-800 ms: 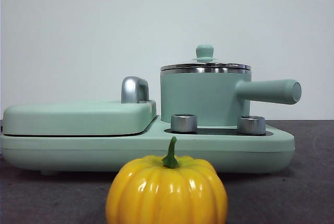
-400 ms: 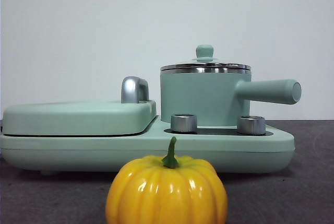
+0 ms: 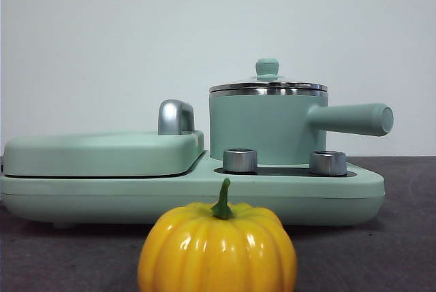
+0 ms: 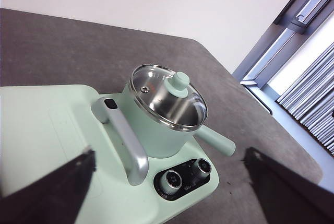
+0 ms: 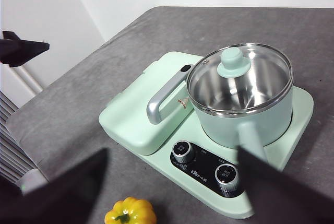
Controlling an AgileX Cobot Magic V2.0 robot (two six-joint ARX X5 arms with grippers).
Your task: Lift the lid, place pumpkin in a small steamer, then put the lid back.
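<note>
Currently the lid [image 3: 268,86] sits closed on the small steamer [image 3: 262,128], mint-green knob upright at its centre; through the glass the steel interior shows in both wrist views. The small steamer stands on the right-hand section of the mint-green appliance base [image 3: 191,193], its long side handle [image 3: 353,118] pointing right in the front view. Two steel dials [image 3: 240,160] sit on the dark panel just in front of the pot. Beside the pot, on the left half of the base, lies the flat griddle cover [image 3: 102,152], closed, with a chrome handle [image 3: 175,116] at the edge nearest the steamer.

The pumpkin [image 3: 217,248] rests on the grey table [image 3: 381,251] in front of the appliance, apart from it, green stem up. It is nearest the front camera and partly cut off by the lower frame edge; the right wrist view also catches it [image 5: 130,212] on the table beyond the dial side of the base.

Left gripper [image 4: 167,192]: raised above the appliance, jaws spread wide, nothing between them. Right gripper [image 5: 172,192]: likewise raised, jaws parted wide, empty, over the dial side of the base. Neither arm appears in the front view, and neither touches anything.
</note>
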